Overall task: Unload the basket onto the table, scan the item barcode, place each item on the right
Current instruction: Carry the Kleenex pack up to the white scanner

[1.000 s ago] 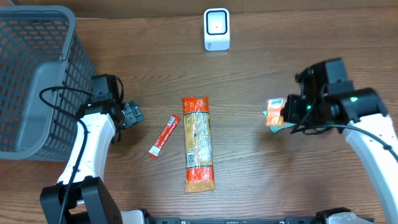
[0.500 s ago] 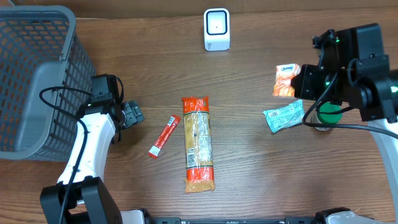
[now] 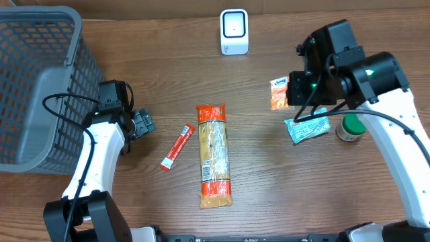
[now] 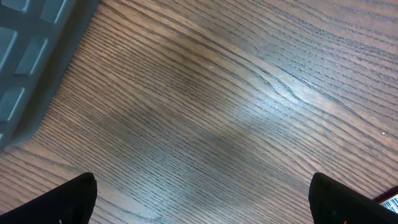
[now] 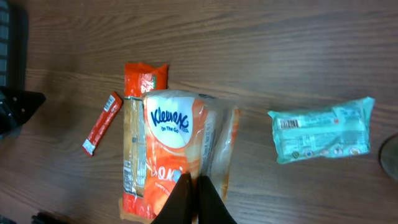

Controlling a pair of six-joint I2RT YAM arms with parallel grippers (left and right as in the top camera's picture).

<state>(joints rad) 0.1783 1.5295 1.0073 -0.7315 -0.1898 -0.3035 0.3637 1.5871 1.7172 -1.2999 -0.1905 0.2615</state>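
My right gripper (image 5: 193, 198) is shut on an orange Kleenex tissue pack (image 5: 180, 134), held in the air above the table. From overhead the tissue pack (image 3: 279, 93) hangs at the left end of the right gripper (image 3: 295, 94), right of and nearer than the white scanner (image 3: 234, 31) at the table's far edge. My left gripper (image 3: 142, 124) rests low beside the basket. In its wrist view the left gripper (image 4: 208, 199) stands open, only bare wood between its fingertips (image 4: 74, 199).
A grey mesh basket (image 3: 40, 81) fills the far left. A long pasta packet (image 3: 215, 154) and a red stick sachet (image 3: 177, 147) lie mid-table. A teal packet (image 3: 308, 126) and a green-lidded jar (image 3: 351, 127) sit under the right arm.
My right arm has lifted the tissue pack off the teal packet's side, swung it up and then leftward toward the scanner. The left arm has not moved.
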